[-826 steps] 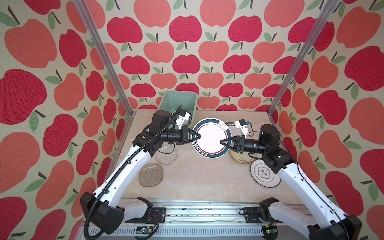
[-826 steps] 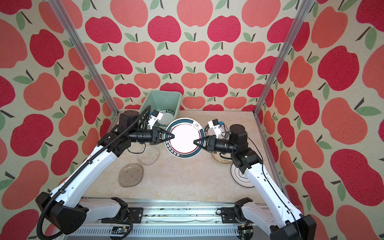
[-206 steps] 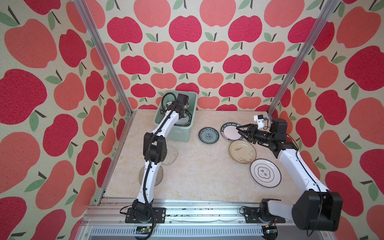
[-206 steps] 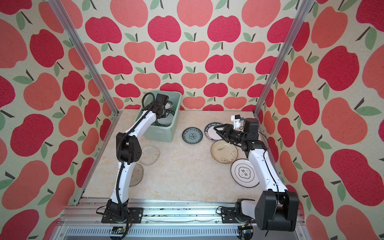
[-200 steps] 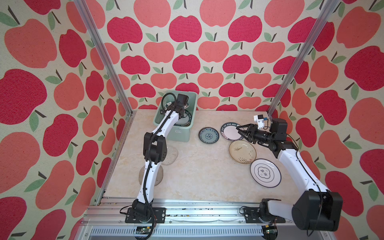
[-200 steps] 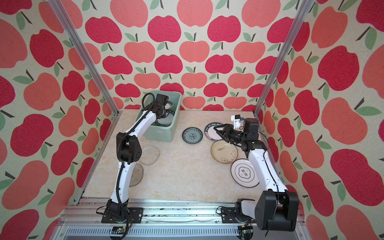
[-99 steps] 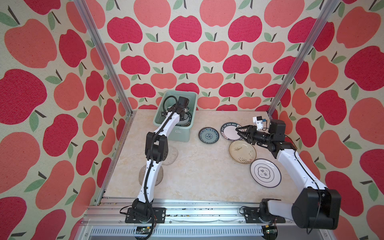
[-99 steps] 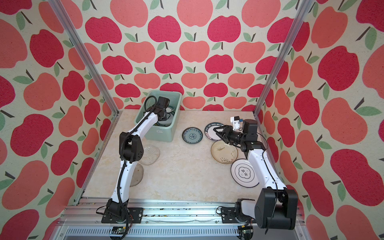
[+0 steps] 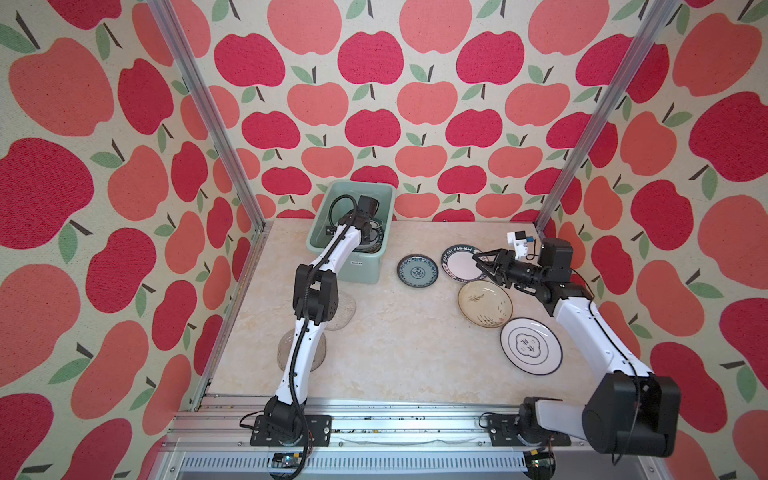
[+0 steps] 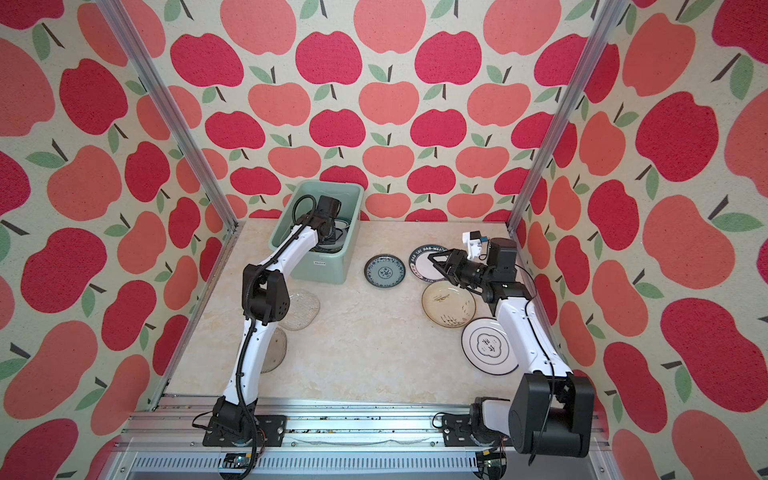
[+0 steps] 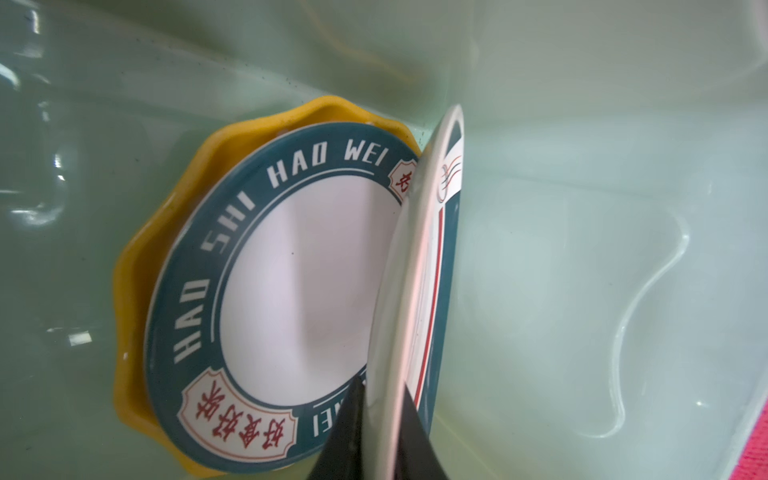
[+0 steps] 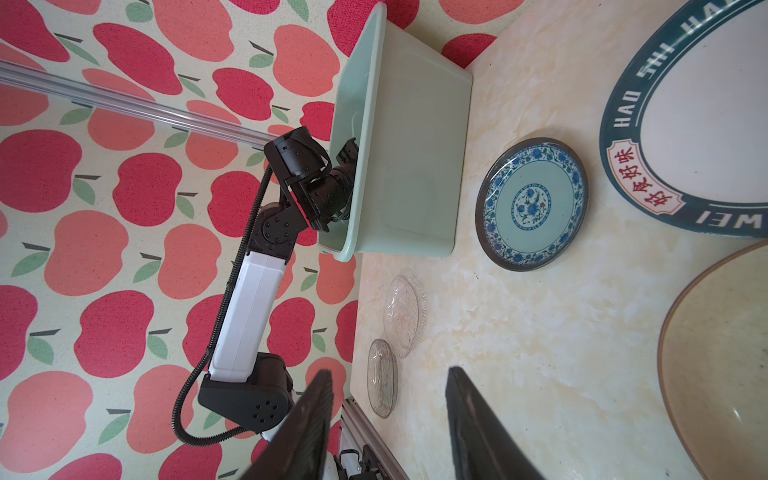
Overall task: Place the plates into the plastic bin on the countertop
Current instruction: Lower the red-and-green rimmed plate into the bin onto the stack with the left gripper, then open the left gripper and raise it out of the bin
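Countertop — mint bin; inside, left gripper tight on upright plate; right gripper wide.

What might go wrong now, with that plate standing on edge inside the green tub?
The left pincer holds the upright plate on edge above the lettered plate and yellow plate. Let go like this, it may fall flat and chip them, or stay leaning against the plastic bin wall, taking up room.
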{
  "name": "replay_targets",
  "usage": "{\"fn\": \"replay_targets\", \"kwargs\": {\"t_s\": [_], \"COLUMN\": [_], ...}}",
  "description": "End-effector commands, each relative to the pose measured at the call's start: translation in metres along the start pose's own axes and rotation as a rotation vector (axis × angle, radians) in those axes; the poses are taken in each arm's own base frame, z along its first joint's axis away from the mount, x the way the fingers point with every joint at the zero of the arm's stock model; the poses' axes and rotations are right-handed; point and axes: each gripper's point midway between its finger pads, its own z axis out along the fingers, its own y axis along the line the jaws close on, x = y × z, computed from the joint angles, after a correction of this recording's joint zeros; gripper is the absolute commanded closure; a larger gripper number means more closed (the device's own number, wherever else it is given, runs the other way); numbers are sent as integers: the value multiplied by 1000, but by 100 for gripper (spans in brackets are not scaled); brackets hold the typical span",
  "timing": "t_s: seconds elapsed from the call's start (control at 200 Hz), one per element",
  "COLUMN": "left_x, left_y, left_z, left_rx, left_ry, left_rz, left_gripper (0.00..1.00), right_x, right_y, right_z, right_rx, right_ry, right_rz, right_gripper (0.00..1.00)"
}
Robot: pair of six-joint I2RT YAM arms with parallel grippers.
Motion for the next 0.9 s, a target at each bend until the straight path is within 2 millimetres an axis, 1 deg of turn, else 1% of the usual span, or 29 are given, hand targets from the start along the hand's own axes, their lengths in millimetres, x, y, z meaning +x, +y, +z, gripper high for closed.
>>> {"fn": "replay_targets", "kwargs": {"t_s": [0.0, 0.055, 0.14, 0.335, 0.42, 0.475, 0.545, 0.685, 0.7, 0.73, 0.82, 0.895], "left_x": [1, 1, 2, 3, 4, 6, 6, 6, 6, 6, 6, 6], "left_y": [1, 3, 5, 15, 16, 14, 10, 7, 7, 6, 3, 4], "left_z": [0, 1, 1, -1, -3, -3, -6, -14, -15, -17, -22, -28], "left_rx": [-14, -21, -30, -70, -78, -72, -73, -80, -80, -81, -79, -97], "left_ry": [9, 9, 13, 22, 32, 46, 61, 75, 76, 81, 98, 118], "left_rz": [21, 22, 26, 33, 35, 46, 60, 88, 90, 94, 105, 117], "left_gripper": [80, 76, 66, 47, 38, 31, 24, 15, 10, 6, 3, 2], "right_x": [2, 2, 2, 1, 1, 0, 0, 1, 0, 0, -1, 0], "right_y": [-4, -5, -7, -7, -7, -6, -7, -7, -7, -7, -5, -4], "right_z": [1, 0, 0, -2, -3, -3, -3, -3, -4, -3, -4, -5], "right_rx": [-17, -16, -17, -21, -22, -24, -23, -24, -24, -24, -25, -27], "right_ry": [12, 10, 10, 7, 6, 4, 2, 2, 1, 2, -2, -1], "right_rz": [13, 15, 20, 22, 23, 21, 23, 22, 22, 22, 17, 10], "right_gripper": [53, 53, 53, 53, 53, 53, 53, 53, 53, 53, 53, 53]}}
